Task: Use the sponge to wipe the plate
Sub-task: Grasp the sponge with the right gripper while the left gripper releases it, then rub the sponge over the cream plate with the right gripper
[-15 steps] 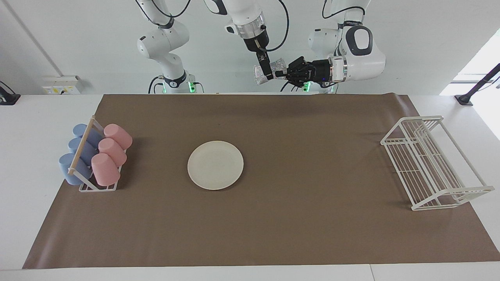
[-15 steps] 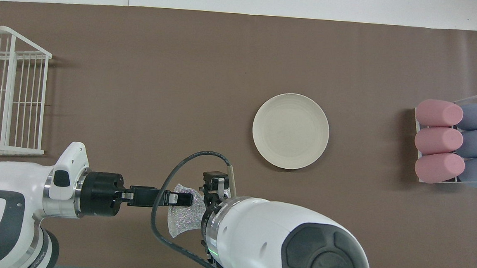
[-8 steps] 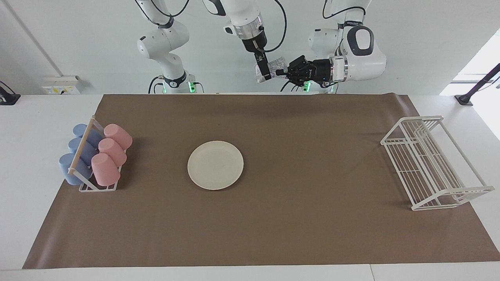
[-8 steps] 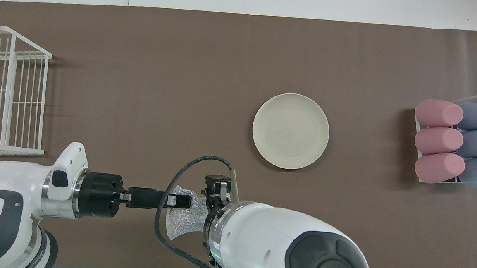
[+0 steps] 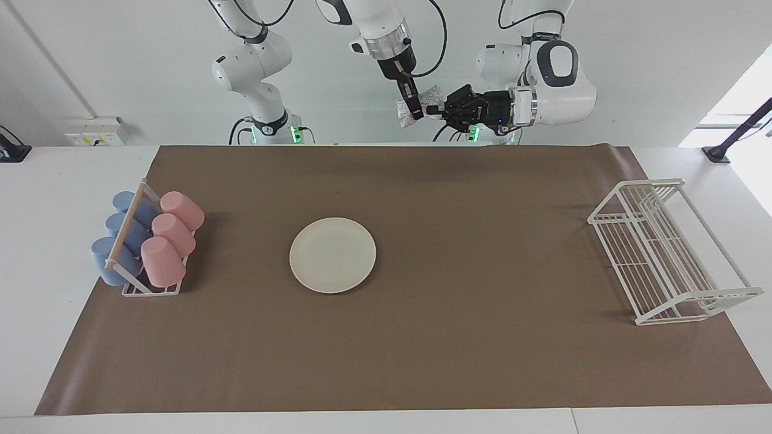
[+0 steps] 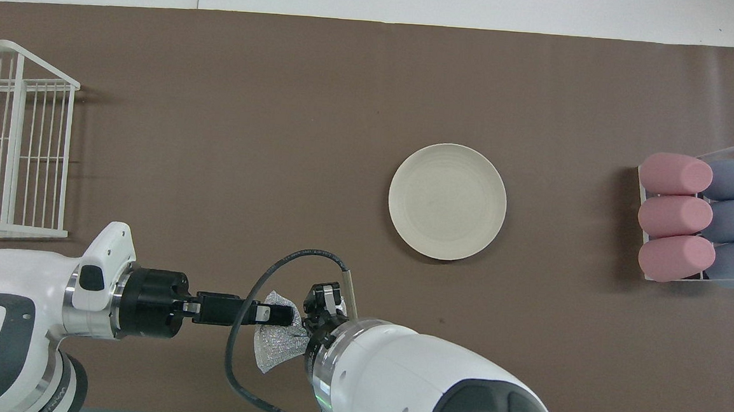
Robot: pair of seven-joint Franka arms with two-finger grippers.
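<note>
While held aloft between both arms: sponge (image 5: 424, 104), crinkled and silvery, over the mat's (image 5: 422, 361) edge nearest the robots.
Sponge, long axis: roughly level, left to right, in the facing view; in the overhead view, stretched left to right across the right gripper.
Left gripper (image 5: 431, 111): reaching in sideways, fingertips pinched tight on one end of the sponge.
Right gripper (image 5: 415, 113): pointing down, fingers drawn in against the sponge just beside the left gripper; firmness of grip not discernible.
Plate (image 5: 333, 255): flat on the mat near mid-table, bare, well apart from both grippers.
Cup rack (image 5: 151, 288): at the right arm's end, pink and blue cups lying on their sides.
Wire rack (image 5: 663, 253): at the left arm's end.
</note>
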